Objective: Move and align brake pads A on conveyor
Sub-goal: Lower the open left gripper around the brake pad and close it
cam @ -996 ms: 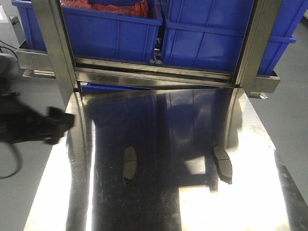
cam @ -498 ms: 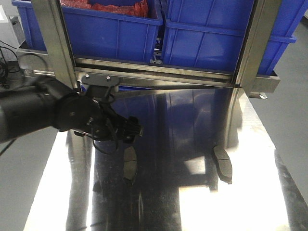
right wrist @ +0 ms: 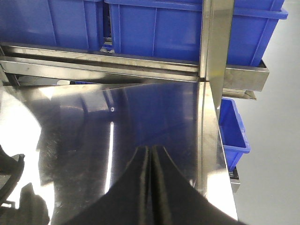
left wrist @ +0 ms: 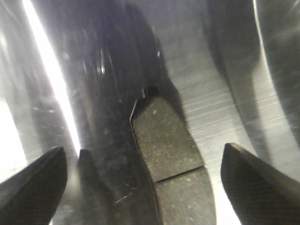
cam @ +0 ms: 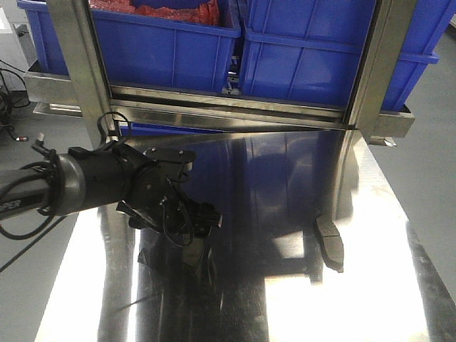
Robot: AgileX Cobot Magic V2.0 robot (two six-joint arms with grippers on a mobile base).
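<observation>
- One brake pad lies flat on the left side of the shiny steel conveyor, grooved face up.
- The left claw is spread wide around it, one finger on each side, and touches nothing.
- In the wrist view the pad sits off-centre, closer to one finger. That finger would likely meet it first and shove it across the slick steel, twisting it out of line before the other arrives.
- The pad is thin. If the claw closes too high, the tips may slip over its edge; if too low, they may scrape or jam on the conveyor.
- Glare and dark reflections blur the pad's outline, so its edges are easy to misjudge.
- A second pad lies to the right, well apart, and looks safe from this grab.
- The right claw is pressed closed with nothing in it.
- The conveyor is in view under the pads. A weak pinch on the narrow edges could drop the pad on the way.
</observation>
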